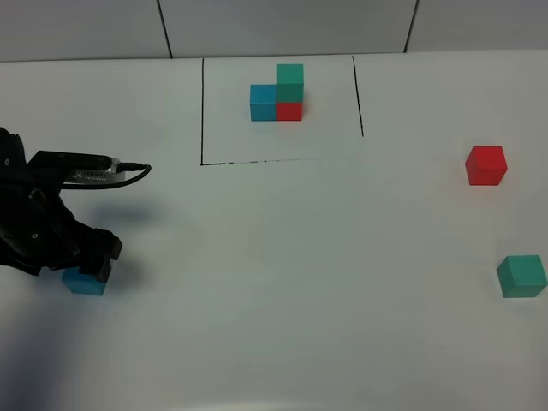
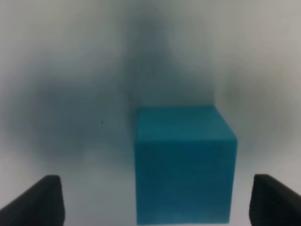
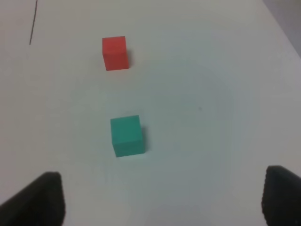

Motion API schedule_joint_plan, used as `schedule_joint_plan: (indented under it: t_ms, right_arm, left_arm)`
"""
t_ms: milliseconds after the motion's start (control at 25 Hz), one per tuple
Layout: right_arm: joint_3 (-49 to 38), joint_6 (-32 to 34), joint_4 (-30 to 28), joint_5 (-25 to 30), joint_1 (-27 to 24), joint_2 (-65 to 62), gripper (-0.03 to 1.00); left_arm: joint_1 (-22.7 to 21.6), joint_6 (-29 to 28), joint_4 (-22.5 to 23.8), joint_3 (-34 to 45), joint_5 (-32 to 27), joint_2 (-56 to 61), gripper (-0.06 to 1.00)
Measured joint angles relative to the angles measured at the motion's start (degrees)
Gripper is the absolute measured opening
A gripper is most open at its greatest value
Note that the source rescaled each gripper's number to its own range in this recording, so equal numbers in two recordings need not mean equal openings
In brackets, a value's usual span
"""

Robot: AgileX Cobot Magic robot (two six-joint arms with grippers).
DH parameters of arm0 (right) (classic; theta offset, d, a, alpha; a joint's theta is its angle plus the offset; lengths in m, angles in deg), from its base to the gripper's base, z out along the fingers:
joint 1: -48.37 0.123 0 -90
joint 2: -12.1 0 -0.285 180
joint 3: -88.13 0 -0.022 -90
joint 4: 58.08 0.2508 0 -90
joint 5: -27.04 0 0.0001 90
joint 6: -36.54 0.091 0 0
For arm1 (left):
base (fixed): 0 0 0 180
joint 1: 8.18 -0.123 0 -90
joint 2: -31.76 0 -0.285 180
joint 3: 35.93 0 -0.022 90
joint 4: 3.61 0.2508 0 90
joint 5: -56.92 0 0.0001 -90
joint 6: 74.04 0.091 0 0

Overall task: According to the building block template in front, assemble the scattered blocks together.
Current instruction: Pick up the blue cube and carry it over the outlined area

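Where the black left arm [image 1: 47, 227] reaches down at the left side of the white counter [image 1: 300, 282], its jaws stand wide open around the loose matte cyan-blue cube [image 1: 86, 280]. The left wrist view shows that cube [image 2: 184, 165] resting on the counter between the two dark fingertips [image 2: 37, 202], with a clear gap on each side, so nothing is gripped.

The right jaws are also spread wide and hold nothing; only their dark fingertips [image 3: 35, 200] show, at the edges of the right wrist view, above bare counter. Ahead of them lie the loose teal-green cube [image 3: 127, 135] and, farther off, the loose red cube [image 3: 115, 52].

From the high camera, the red cube [image 1: 485, 164] and the green cube [image 1: 521, 276] sit well apart on the right side of the counter, far from the blue one.

At the far middle stands the building block template [image 1: 278, 96]: blue and red cubes side by side with a green cube on the red, inside thin black drawn lines [image 1: 202, 111].
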Motion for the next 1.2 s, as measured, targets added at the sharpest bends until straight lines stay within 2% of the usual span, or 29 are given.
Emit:
schedule_joint_plan:
  t_ms: [240, 560, 640, 680, 720, 800, 840, 1040, 1200]
  right_arm:
    - [0.0, 0.0, 0.1, 0.0, 0.0, 0.0, 0.72]
    - [0.0, 0.0, 0.2, 0.0, 0.0, 0.0, 0.72]
    - [0.0, 0.0, 0.2, 0.0, 0.0, 0.0, 0.72]
    - [0.0, 0.0, 0.2, 0.0, 0.0, 0.0, 0.72]
    - [0.0, 0.0, 0.2, 0.0, 0.0, 0.0, 0.72]
    - [0.0, 0.0, 0.2, 0.0, 0.0, 0.0, 0.72]
    - [0.0, 0.0, 0.2, 0.0, 0.0, 0.0, 0.72]
    - [0.0, 0.0, 0.2, 0.0, 0.0, 0.0, 0.72]
    - [0.0, 0.0, 0.2, 0.0, 0.0, 0.0, 0.72]
  left_arm:
    - [0.0, 2.7, 0.0, 0.0, 1.5, -1.3, 0.76]
    - [0.0, 3.2, -0.6, 0.0, 3.2, -6.9, 0.75]
    - [0.0, 3.2, -0.6, -0.1, 3.5, -7.2, 0.68]
    - [0.0, 3.2, -0.4, -0.1, 3.5, -7.3, 0.60]
    - [0.0, 3.2, -0.2, -0.2, 3.5, -7.3, 0.49]
    - [0.0, 3.2, -0.2, -0.3, 3.7, -7.4, 0.19]
    - [0.0, 3.2, -0.3, -0.4, 3.7, -7.4, 0.00]
    - [0.0, 3.7, -0.4, -0.7, 3.4, -7.4, 0.02]
    - [0.5, 7.9, -0.6, -3.0, 1.8, -7.6, 0.02]
